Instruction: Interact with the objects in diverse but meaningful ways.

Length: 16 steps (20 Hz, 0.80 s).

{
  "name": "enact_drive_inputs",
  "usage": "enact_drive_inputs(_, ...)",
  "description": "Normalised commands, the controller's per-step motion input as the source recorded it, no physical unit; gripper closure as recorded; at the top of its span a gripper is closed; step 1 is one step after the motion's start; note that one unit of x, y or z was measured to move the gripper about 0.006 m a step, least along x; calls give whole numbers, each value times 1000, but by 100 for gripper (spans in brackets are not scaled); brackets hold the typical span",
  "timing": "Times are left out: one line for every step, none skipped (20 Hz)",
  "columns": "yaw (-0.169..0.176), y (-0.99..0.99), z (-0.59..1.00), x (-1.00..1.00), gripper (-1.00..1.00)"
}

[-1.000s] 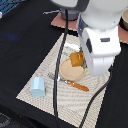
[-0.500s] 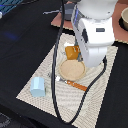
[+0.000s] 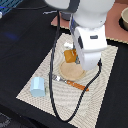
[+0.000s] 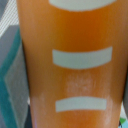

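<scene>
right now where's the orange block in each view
Exterior view: the orange block sits just above the plate, against the arm's white body, near the mat's middle.
Wrist view: the orange block fills nearly the whole picture, with white bars across it.
Shared landmark: only the block itself; the plate and mat cannot be made out in the wrist view.

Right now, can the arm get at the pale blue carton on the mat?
Probably yes: the pale blue carton stands alone on the mat's corner, nothing above it. But the wrist view is filled by the orange block, so the jaws may be occupied.
</scene>
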Motion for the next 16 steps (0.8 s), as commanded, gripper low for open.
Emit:
enact_drive_inputs(0,-40,-400,-389,100)
enact_drive_inputs(0,-31,-360,-403,100)
enact_drive_inputs(0,0,-326,-446,100)
enact_drive_inputs(0,0,-300,-517,100)
enact_drive_inputs(0,0,-251,-631,100)
enact_drive_inputs(12,17,-191,-706,100)
enact_drive_inputs(28,91,-160,-671,100)
enact_drive_inputs(32,89,-160,-649,100)
enact_drive_inputs(29,51,-194,-623,100)
enact_drive_inputs(26,74,-217,-586,100)
enact_drive_inputs(26,77,-231,-571,100)
enact_drive_inputs(24,86,-217,-551,100)
enact_drive_inputs(24,91,-209,-549,100)
enact_drive_inputs(21,114,-217,-534,100)
enact_drive_inputs(21,137,-183,-483,100)
enact_drive_inputs(19,197,-143,-349,100)
